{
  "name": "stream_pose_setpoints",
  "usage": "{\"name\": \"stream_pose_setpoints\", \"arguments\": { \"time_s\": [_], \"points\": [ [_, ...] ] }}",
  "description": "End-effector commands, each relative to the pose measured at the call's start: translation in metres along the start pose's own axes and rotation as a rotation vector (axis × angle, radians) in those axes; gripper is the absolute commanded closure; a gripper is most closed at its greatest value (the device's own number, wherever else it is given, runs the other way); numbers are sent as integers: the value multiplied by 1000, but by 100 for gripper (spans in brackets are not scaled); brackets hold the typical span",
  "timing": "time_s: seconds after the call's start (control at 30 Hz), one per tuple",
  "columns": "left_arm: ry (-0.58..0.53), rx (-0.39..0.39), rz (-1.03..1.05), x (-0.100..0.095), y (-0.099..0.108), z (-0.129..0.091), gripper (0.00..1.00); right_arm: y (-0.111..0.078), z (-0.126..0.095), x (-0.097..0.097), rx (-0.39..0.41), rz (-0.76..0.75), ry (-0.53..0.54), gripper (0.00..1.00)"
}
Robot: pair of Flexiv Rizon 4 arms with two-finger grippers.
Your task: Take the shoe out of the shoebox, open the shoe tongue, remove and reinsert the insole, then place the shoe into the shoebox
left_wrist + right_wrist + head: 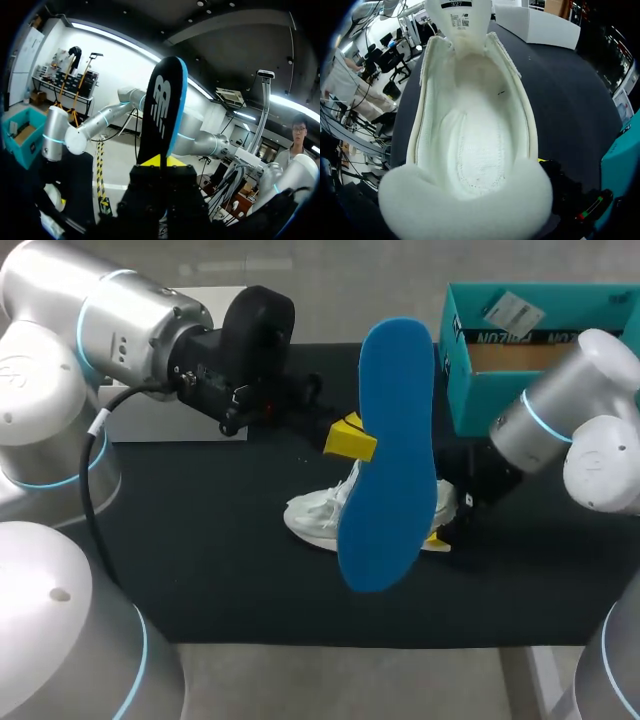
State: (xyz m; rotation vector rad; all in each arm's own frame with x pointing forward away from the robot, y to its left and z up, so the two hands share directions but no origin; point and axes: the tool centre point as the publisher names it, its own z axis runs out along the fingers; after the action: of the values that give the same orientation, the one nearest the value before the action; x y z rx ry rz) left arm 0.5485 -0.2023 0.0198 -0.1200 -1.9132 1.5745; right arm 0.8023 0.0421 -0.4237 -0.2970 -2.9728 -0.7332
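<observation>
— Two items to be logged: step in hand, and any print?
— Insole removal is judged done. The blue foam insole [390,450] is clamped upright in the left end effector [352,438], above the white mesh shoe [318,512] on the black counter [200,540]. Next, reinsertion: the insole must be laid flat and fed into the shoe's mouth.
— Right end effector [440,530]?
— At the heel; grip cannot be told. The teal cardboard shoebox [470,390] stands behind. A logo [161,97] on the insole and a printed label [457,7] on the tongue are noted, not transcribed.

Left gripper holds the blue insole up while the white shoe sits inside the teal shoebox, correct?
No: the left gripper does hold the blue insole up, but the white shoe sits on the black mat, outside the teal shoebox, per the head view.
</observation>
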Motion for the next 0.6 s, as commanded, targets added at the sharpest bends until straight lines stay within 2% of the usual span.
{"name": "stream_pose_setpoints", "arguments": {
  "time_s": [0.03, 0.17, 0.43, 0.6],
  "points": [
    [2, 0, 0, -1, 0, 1, 100, -5, 8, 0, -37, -8, -6, 0],
    [2, 0, 0, -1, 0, 1, 100, -11, 13, 3, -125, -22, -34, 0],
    [2, 0, 0, -1, 0, 1, 100, -23, 14, 9, -185, -94, -123, 0],
    [2, 0, 0, -1, 0, 1, 100, -25, 7, 10, -204, -112, -149, 0]
  ]
}}
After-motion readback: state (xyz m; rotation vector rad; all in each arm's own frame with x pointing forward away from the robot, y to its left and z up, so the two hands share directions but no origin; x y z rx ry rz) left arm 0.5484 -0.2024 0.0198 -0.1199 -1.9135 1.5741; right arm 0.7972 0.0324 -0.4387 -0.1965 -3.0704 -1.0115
